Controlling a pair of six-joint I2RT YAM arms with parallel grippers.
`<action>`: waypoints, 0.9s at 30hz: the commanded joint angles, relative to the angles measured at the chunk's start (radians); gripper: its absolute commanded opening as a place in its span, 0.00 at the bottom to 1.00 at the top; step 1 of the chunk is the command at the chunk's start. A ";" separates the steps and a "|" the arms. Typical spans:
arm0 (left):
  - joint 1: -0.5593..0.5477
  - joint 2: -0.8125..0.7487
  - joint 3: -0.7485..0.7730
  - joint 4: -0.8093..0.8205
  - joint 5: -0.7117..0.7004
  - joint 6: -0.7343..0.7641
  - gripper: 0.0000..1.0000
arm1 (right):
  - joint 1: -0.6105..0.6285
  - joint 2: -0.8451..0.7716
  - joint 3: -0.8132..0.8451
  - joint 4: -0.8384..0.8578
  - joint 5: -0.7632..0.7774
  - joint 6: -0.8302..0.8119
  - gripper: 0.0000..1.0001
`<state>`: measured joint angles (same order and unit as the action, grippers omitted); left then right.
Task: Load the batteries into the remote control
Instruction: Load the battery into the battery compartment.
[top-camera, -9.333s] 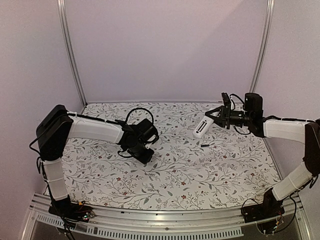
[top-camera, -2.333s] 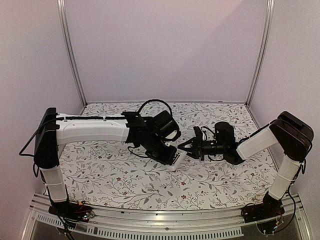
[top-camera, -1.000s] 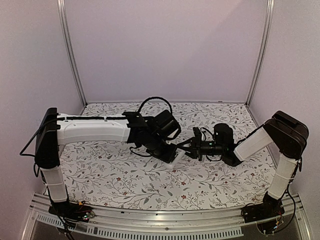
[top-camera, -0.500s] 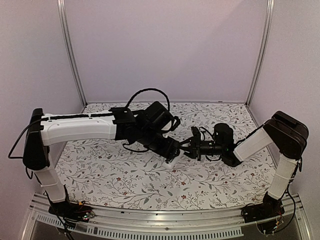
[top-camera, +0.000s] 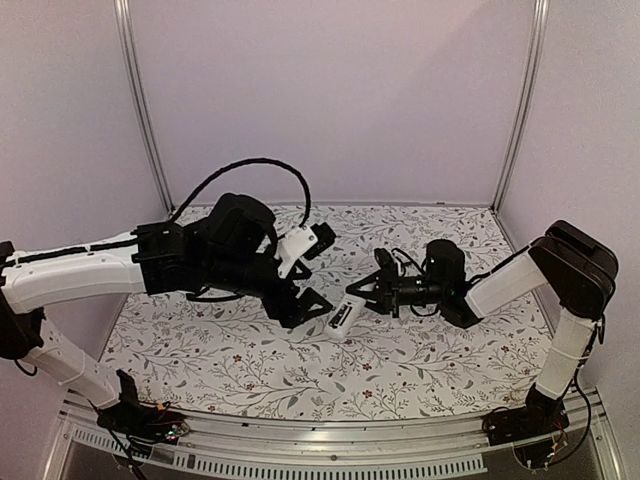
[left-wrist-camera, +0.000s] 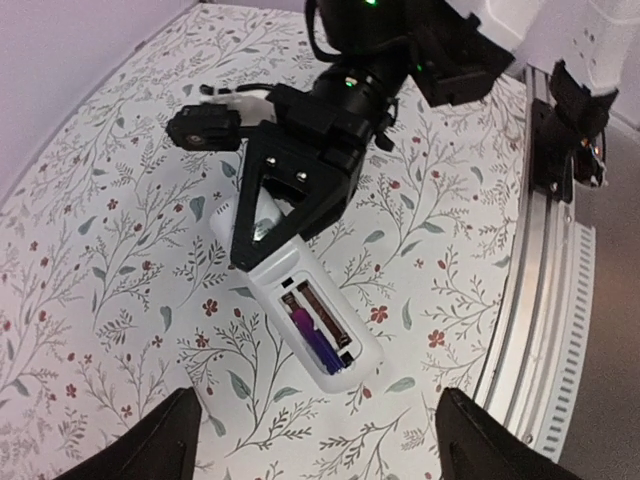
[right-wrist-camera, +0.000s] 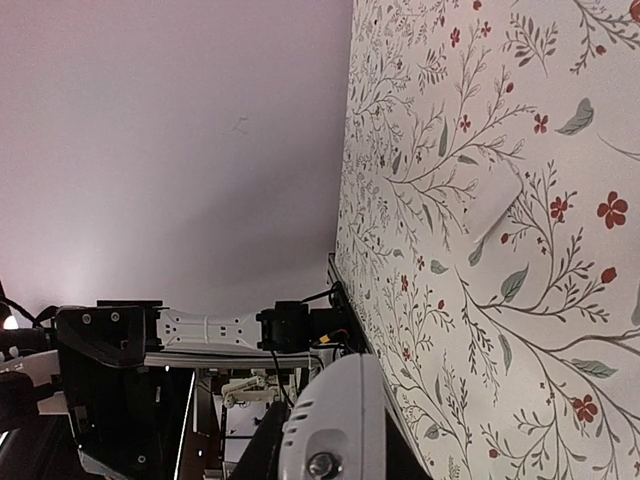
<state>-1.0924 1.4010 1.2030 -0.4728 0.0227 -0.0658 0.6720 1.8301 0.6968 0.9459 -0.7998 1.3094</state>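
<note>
Nearest in the left wrist view is the left hand (left-wrist-camera: 320, 452), its two dark fingers (left-wrist-camera: 150, 450) spread wide at the bottom corners with nothing between them. Just beyond, the slim white rectangular plastic remote control (left-wrist-camera: 285, 275) is held tilted over the floral-patterned counter (left-wrist-camera: 100, 250) with its back up and its compartment open. A purple cylindrical battery (left-wrist-camera: 315, 345) lies in one slot. The slot beside it holds something dark that I cannot identify. The right hand (left-wrist-camera: 285, 215) is clamped on the remote control's far end.

The overhead view gives none of that detail. It shows only the left hand (top-camera: 305, 305) just beside the remote control (top-camera: 343, 313) but apart from it, and the right hand (top-camera: 368, 298) gripping it.

Only the right wrist view shows, farther off, a small flat white plate (right-wrist-camera: 495, 205) lying on the counter.
</note>
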 joint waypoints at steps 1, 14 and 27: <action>-0.023 -0.039 -0.097 0.045 0.114 0.325 0.77 | 0.001 -0.030 0.026 -0.029 -0.076 -0.028 0.00; -0.071 0.049 -0.108 0.091 0.185 0.617 0.43 | 0.010 -0.023 0.027 -0.050 -0.131 -0.027 0.00; -0.075 0.143 -0.072 0.111 0.161 0.691 0.31 | 0.016 -0.020 0.021 -0.052 -0.142 -0.035 0.00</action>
<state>-1.1530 1.5246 1.0966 -0.3893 0.1864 0.5961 0.6746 1.8244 0.7006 0.8890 -0.9272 1.2900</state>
